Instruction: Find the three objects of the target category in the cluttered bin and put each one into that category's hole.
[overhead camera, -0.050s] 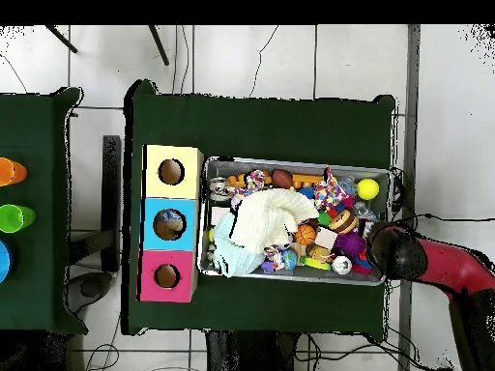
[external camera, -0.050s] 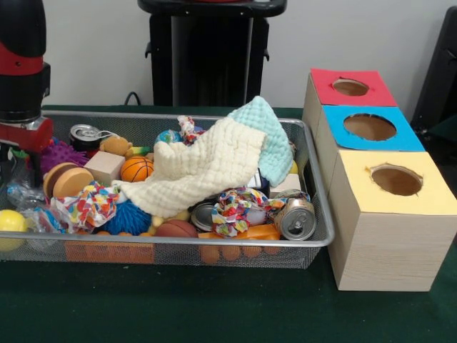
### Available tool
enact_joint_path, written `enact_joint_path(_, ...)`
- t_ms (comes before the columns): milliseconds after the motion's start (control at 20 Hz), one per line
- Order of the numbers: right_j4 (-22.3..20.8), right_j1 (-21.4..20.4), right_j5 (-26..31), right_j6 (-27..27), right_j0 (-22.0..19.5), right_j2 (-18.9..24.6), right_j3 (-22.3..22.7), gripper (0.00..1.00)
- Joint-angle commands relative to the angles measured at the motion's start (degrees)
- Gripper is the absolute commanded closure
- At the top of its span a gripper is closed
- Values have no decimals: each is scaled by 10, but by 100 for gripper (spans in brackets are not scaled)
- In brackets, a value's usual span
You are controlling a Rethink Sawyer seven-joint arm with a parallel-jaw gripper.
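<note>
across the desk [external camera, -0.050s: 214, 314] in the front view, a wire bin [external camera, -0.050s: 314, 236] sits packed with clutter, and a cream cloth [external camera, -0.050s: 203, 161] with a pale blue cloth [external camera, -0.050s: 275, 139] lies draped over its middle. whatever the three wanted things are, some may lie hidden under that cloth; i cannot tell the target category from what shows. visible candidates include a small basketball [external camera, -0.050s: 136, 169], a yellow ball [external camera, -0.050s: 11, 221], a blue spiky ball [external camera, -0.050s: 128, 218], a can [external camera, -0.050s: 296, 218] on its side and a wooden block [external camera, -0.050s: 105, 166]. the arm [external camera, -0.050s: 21, 71] stands at the bin's left end, but its end effector is hidden low behind the clutter, so i cannot tell whether it is wide, narrow or holding anything. the risk: a grab made here could snag the knotted rag [external camera, -0.050s: 86, 204] or cloth and drag neighbours over the rim.

from overhead, the box of holes [overhead camera, -0.050s: 171, 223] stands just beside the bin's opposite end from the arm [overhead camera, -0.050s: 425, 261], with yellow hole [overhead camera, -0.050s: 171, 172], blue hole [overhead camera, -0.050s: 169, 225] and red hole [overhead camera, -0.050s: 166, 276] in a row. any carry must cross the whole bin, so a loosely held round thing could drop back into the pile or meet the wrong hole.
</note>
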Motion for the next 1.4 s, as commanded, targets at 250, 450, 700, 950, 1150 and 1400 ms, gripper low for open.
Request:
enact_joint_path(250,-77,134,-44,-67,-1,26,2,100)
enact_joint_path(450,-78,139,-46,-82,-9,34,3,100)
enact_joint_path(700,-74,143,-42,-101,-19,44,7,100)
enact_joint_path(950,-62,139,-22,-118,-35,61,25,100)
enact_joint_path(1150,-31,98,19,-102,-34,61,71,100)
enact_joint_path(1400,19,61,95,-98,-36,65,109,100)
